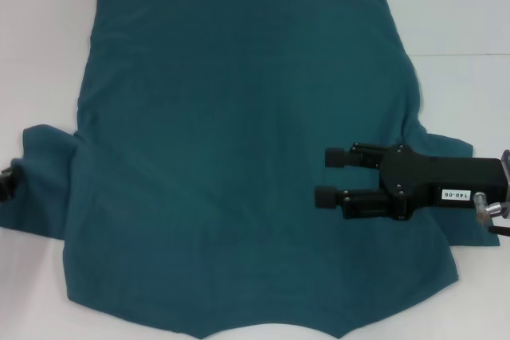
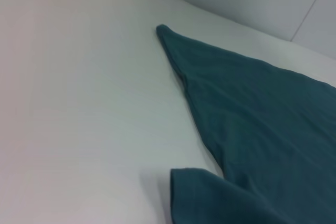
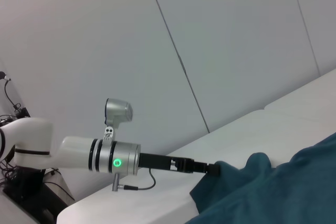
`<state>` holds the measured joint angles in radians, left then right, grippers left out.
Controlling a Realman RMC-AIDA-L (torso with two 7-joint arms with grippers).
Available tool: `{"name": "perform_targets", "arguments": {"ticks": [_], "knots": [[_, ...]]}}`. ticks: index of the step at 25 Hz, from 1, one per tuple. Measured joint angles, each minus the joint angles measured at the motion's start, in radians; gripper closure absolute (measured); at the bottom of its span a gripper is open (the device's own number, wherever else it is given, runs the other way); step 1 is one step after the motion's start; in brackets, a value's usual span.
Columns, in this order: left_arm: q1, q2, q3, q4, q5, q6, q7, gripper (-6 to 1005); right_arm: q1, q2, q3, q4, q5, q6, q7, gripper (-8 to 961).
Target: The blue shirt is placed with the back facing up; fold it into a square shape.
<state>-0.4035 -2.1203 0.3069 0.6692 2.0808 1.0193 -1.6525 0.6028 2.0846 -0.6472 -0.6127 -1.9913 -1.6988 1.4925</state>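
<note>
Now I've got the blue shirt (image 1: 239,157) spread flat, plain side up, across the white worktop (image 1: 462,5), both sleeves out.

My right end effector (image 1: 328,177) hovers over the shirt's right side near that sleeve, its two fingers (image 1: 335,157) parted with nothing between them. My left end effector (image 1: 6,183) sits at the left sleeve's edge, touching the cloth in the right wrist view; its fingers are shut.
</note>
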Motion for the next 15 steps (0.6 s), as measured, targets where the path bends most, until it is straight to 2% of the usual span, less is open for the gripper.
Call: {"name": "perform_targets", "arguments": {"ticks": [15], "knots": [[-0.026,0.019,0.001,0.037,0.005,-0.047,0.004,998,0.0,0.0,0.0,0.004,0.01,0.001,0.0,38]]}}
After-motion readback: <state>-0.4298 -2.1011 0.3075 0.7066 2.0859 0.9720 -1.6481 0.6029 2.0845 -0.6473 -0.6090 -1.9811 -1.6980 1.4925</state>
